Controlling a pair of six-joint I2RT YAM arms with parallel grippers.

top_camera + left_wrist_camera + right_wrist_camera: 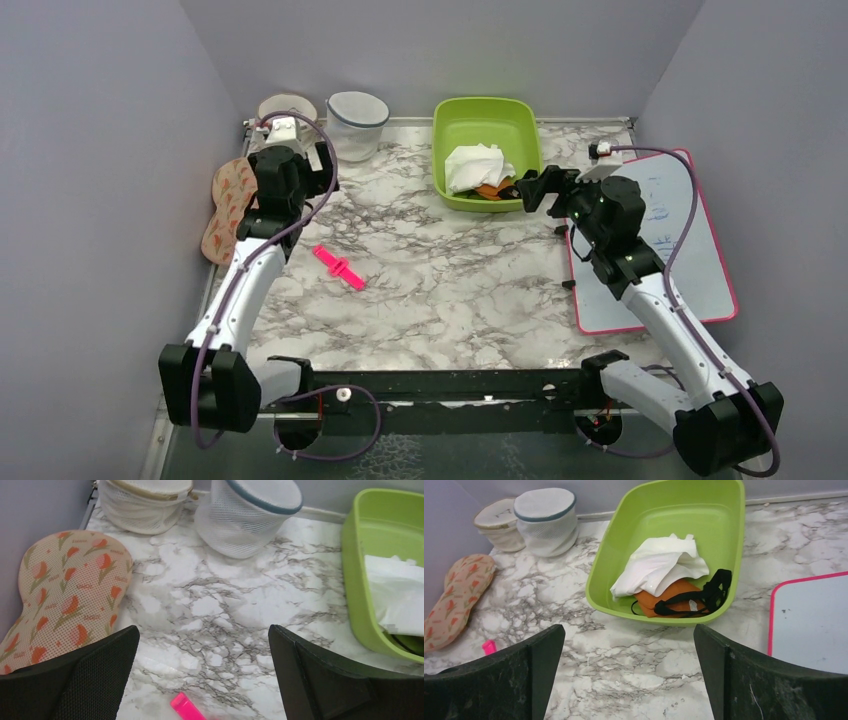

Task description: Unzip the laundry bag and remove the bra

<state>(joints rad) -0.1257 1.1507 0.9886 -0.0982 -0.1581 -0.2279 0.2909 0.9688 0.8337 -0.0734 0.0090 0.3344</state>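
Left gripper [202, 630]: jaws spread wide, nothing between them, only bare marble [225, 605] and the end of the pink clip showing in the gap. The bag [70, 590] is off to that gripper's left, ahead of its left finger [95, 675], whose tip overlaps the bag's near lobe in the wrist view. I cannot tell if they touch. From above, the bag [228, 205] lies lengthwise along the table's left edge, tight to the wall [100, 200], with the left arm just beside it on the inner side. No room on the wall side, then. Its zip cannot be made out from here.

Ahead of the left fingers the marble is open up to two mesh tubs [250, 515] at the back edge. A pink clip [339, 267] lies mid-table, nearer the arm bases.

Right gripper [629, 630]: also fully spread and holding nothing, over marble just short of the green tub [724, 555]. Inside the tub, a white cloth [659, 565] lies over a black-and-orange garment [684, 597]. A whiteboard [814, 625] hems it in on the right. The bag is well away, far to its left.
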